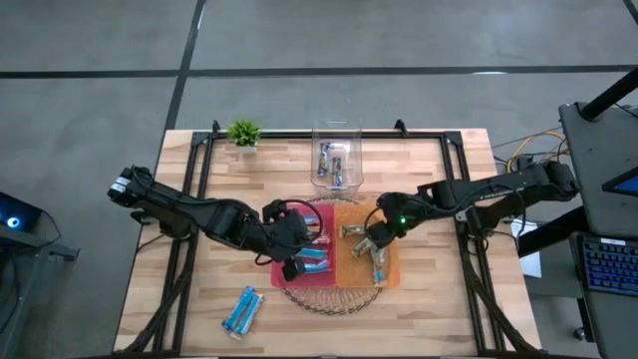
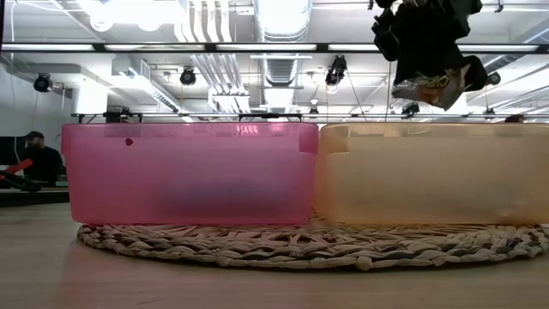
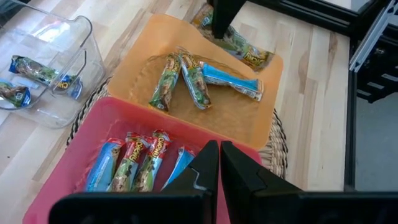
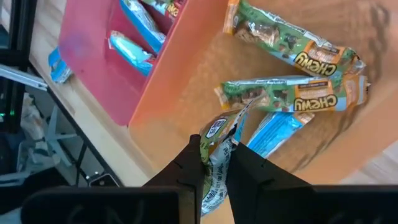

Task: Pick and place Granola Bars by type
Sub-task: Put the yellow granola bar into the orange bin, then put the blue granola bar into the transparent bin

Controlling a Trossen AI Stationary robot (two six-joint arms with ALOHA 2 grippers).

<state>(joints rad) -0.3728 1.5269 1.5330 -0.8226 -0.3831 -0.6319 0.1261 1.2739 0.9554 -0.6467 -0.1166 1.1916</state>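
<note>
Holding a green granola bar by one crimped end, the right claw hangs over the orange bin. Light, crinkly, slippery foil: pinch the seam or mid-body, not the slick face. Left claw pinched shut, empty, over the pink bin. Blue bars lie loose on the near-left desk.

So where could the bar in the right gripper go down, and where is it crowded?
The right gripper, shut on a granola bar, hangs over the orange bin. Its near-rim floor is bare; the far side holds three bars. The pink bin is crowded, under the shut left gripper.
</note>
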